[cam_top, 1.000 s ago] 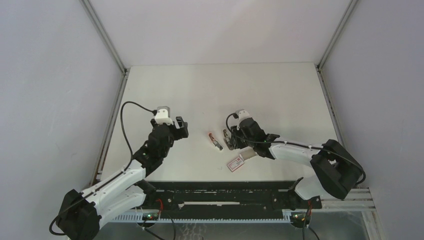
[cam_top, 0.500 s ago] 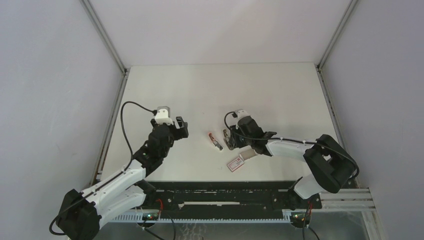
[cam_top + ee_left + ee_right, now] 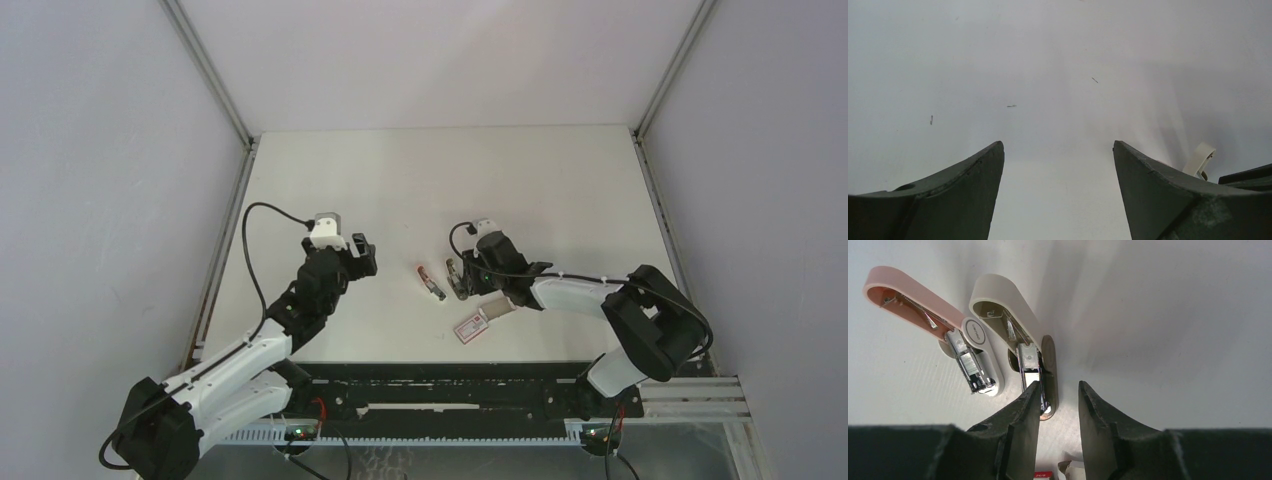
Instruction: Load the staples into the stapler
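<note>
The stapler [image 3: 1015, 322] lies hinged open on the table: a beige top arm, a silver magazine and a dark brown base. In the top view the stapler [image 3: 456, 277] sits just left of my right gripper [image 3: 465, 282]. My right gripper [image 3: 1058, 385] is open by a narrow gap with only bare table between its jaws. Its left fingertip [image 3: 1029, 395] overlaps the near tip of the magazine. The staples do not show plainly; only a pale tray end [image 3: 1072, 470] peeks out below the jaws. My left gripper [image 3: 1058, 145] hangs wide open and empty over bare table [image 3: 1058, 75].
A second stapler [image 3: 928, 305], pink and white, lies open just left of the beige one, and shows as the pink stapler [image 3: 430, 281] from above. The white sleeve with a red label [image 3: 471, 324] lies near the right arm. Walls and metal rails [image 3: 225, 250] border the table.
My right gripper has edged slightly left toward the stapler and its jaws have narrowed a touch. The right elbow has swung left. The left arm has not moved.
</note>
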